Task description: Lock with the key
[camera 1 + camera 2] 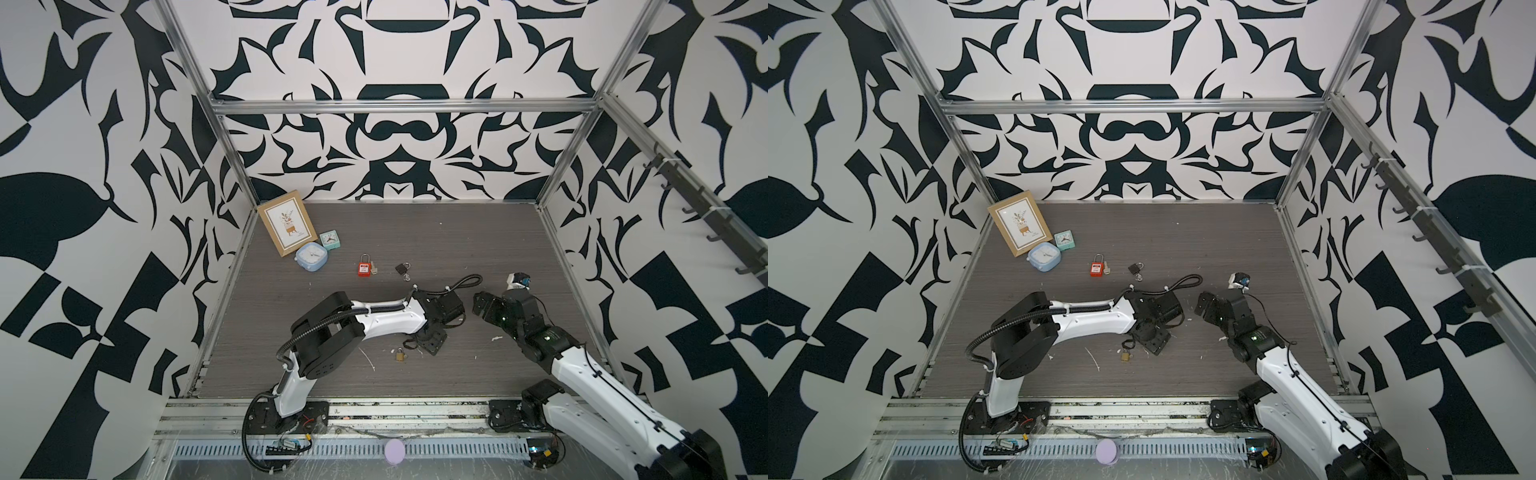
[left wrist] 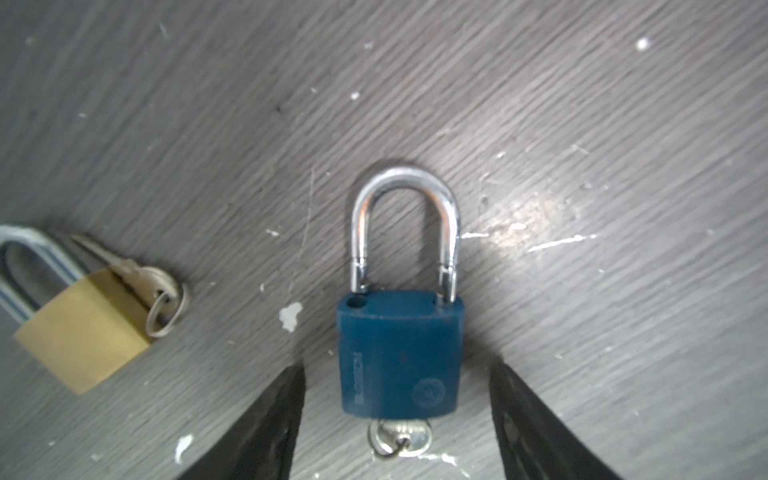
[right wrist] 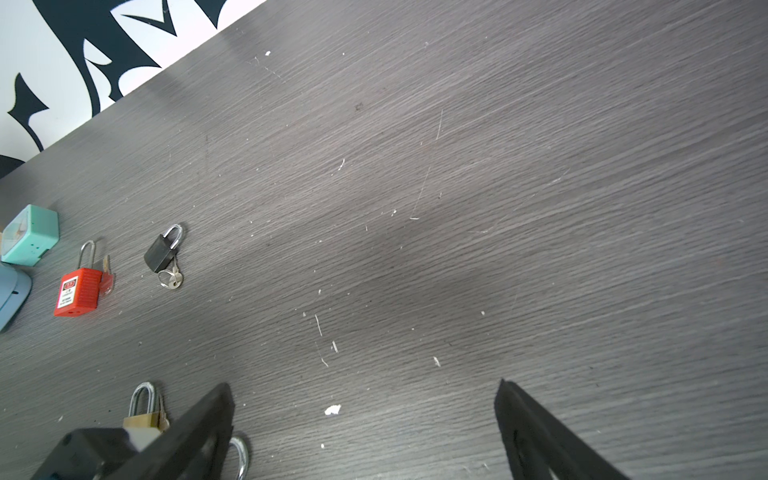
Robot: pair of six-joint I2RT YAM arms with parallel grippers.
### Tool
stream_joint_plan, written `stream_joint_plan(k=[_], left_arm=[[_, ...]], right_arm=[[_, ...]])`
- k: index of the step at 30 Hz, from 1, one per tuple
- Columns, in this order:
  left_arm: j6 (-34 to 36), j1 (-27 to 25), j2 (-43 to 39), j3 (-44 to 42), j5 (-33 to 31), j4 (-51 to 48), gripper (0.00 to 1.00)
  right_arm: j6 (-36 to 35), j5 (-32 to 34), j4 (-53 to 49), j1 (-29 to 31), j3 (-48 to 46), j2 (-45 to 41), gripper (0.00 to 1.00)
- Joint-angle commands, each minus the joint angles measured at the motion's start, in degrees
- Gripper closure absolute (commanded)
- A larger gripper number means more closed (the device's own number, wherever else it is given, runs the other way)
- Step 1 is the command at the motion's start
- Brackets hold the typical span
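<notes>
We are at the grasp: the left tool (image 2: 397, 370), spread apart, brackets the blue padlock (image 2: 399, 357) on the tabletop (image 2: 582, 124), about two o'clock from the brass padlock (image 1: 400, 355); shackle (image 2: 405, 176) open, key (image 2: 401, 436) inserted. The right tool (image 3: 363, 384) gapes empty. Next we must clamp the body, then press the shackle

The blue padlock (image 2: 399, 357) lay flat and face up on the grey wood-grain table (image 2: 582, 124), with faint embossed lettering and a round mark on its body. Its chrome shackle (image 2: 405, 183) stood raised, one leg seated in the body and the other clear of its open hole. A small silver key (image 2: 409, 434) sat in the bottom keyhole.
</notes>
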Motion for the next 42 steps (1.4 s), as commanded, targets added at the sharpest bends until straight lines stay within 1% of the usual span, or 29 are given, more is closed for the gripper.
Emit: stream_joint_plan(k=[1, 2, 7, 8, 14, 16, 17, 20, 21, 23, 24, 26, 28, 30, 32, 35, 38, 40, 42], left_arm=[[0.39, 0.07, 2.67, 0.92, 0.20, -0.70, 0.32], [0.49, 0.18, 2.78, 0.90, 0.19, -0.59, 0.34], [1.02, 0.23, 3.49, 0.74, 0.23, 0.42, 0.39], [1.14, 0.28, 3.61, 0.72, 0.37, 0.48, 0.42], [1.19, 0.49, 3.27, 0.05, 0.20, 0.99, 0.62], [1.41, 0.55, 2.66, -0.62, -0.04, 1.61, 0.72], [1.79, 0.58, 2.06, -1.38, -0.12, 2.46, 0.76], [5.03, 0.65, -1.07, -5.10, -0.18, 7.30, 0.87], [6.83, 0.65, -2.89, -6.90, -1.09, 9.54, 0.92], [12.25, 0.93, -7.04, -11.25, -2.65, 15.36, 1.00], [15.17, 1.30, -9.71, -13.74, -3.53, 18.64, 1.00], [21.19, 2.64, -14.75, -18.38, -2.26, 25.30, 1.00], [26.63, 4.53, -19.50, -22.34, 0.67, 30.76, 1.00], [32.18, 6.73, -23.54, -25.37, 5.42, 34.27, 1.00], [36.16, 8.49, -27.16, -28.24, 9.95, 37.09, 1.00], [41.05, 10.19, -32.51, -32.77, 16.13, 42.54, 1.00], [44.41, 10.57, -35.75, -35.41, 18.75, 46.45, 1.00], [45.61, 10.75, -36.33, -35.20, 19.87, 46.05, 1.00], [46.24, 10.85, -36.18, -34.34, 20.16, 44.98, 1.00]], right_arm=[[-0.90, 0.08, 1.88, -0.29, 2.31, 0.57, 0.01], [-0.91, 0.07, 1.89, -0.31, 2.40, 0.78, 0.00], [-1.02, 0.07, 2.09, -0.40, 2.80, 1.75, 0.01], [-1.02, 0.03, 2.09, -0.40, 2.83, 1.82, 0.01], [-1.01, 0.09, 2.00, -0.47, 2.80, 1.91, 0.01], [-1.06, 0.04, 2.09, -0.52, 2.80, 2.04, 0.01], [-1.03, -1.80, 1.98, -0.57, 2.90, 2.24, 0.01], [-1.04, -3.52, 1.18, -0.66, 3.59, 3.22, 0.01], [-1.11, -4.86, 0.91, -0.98, 3.94, 3.58, 0.00], [-1.57, -8.76, 0.36, -1.89, 4.92, 4.46, 0.01], [-1.79, -11.34, 0.09, -2.71, 5.40, 4.94, 0.01], [-2.46, -18.01, 0.09, -4.44, 6.28, 5.80, 0.00], [-3.37, -25.38, 0.58, -6.18, 7.01, 6.43, 0.00], [-4.70, -34.24, 1.74, -7.74, 7.62, 6.95, 0.01], [-6.18, -41.50, 2.10, -8.46, 8.59, 7.71, 0.00], [-7.68, -51.07, 2.17, -8.48, 10.14, 9.95, 0.01], [-6.57, -57.46, 3.53, -8.48, 10.67, 12.48, 0.01], [-4.75, -61.19, 6.80, -8.48, 10.38, 13.85, 0.04], [-3.93, -63.41, 8.78, -7.99, 10.61, 14.84, 0.07]])
